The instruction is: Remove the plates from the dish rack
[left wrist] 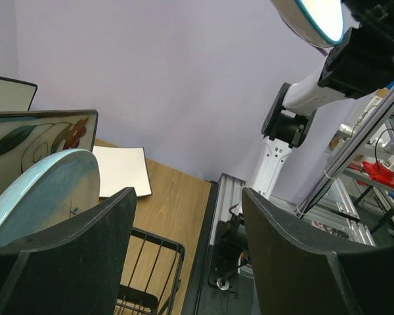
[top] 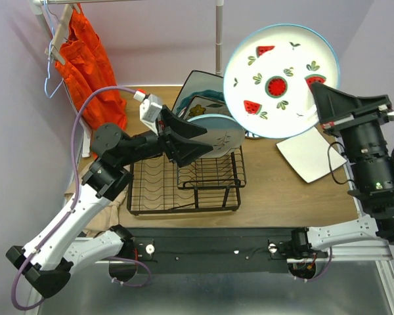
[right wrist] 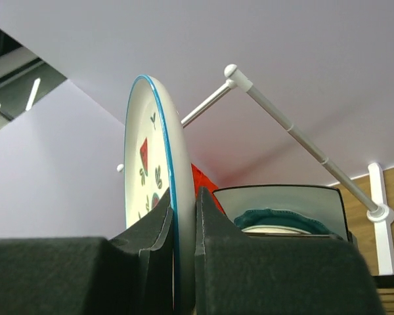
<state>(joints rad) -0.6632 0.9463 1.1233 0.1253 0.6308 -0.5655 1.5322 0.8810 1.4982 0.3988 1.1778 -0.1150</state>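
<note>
My right gripper (top: 319, 110) is shut on the rim of a round white plate with watermelon prints and a blue edge (top: 280, 80), holding it high above the table's right side. In the right wrist view this plate (right wrist: 148, 190) stands edge-on in that gripper (right wrist: 182, 226). The black wire dish rack (top: 154, 190) holds a mint round plate (top: 223, 134), a square flower plate (top: 202, 105) and a dark teal plate (top: 210, 95). My left gripper (top: 207, 141) hangs open over the rack. In its wrist view, nothing is in the gripper (left wrist: 187, 243) and the mint plate (left wrist: 43, 190) lies just outside the left finger.
A white square plate (top: 310, 156) lies flat on the wooden table to the right of the rack. An orange garment (top: 85, 62) hangs from a hanger at the back left. A white pole (top: 218, 36) stands behind the rack.
</note>
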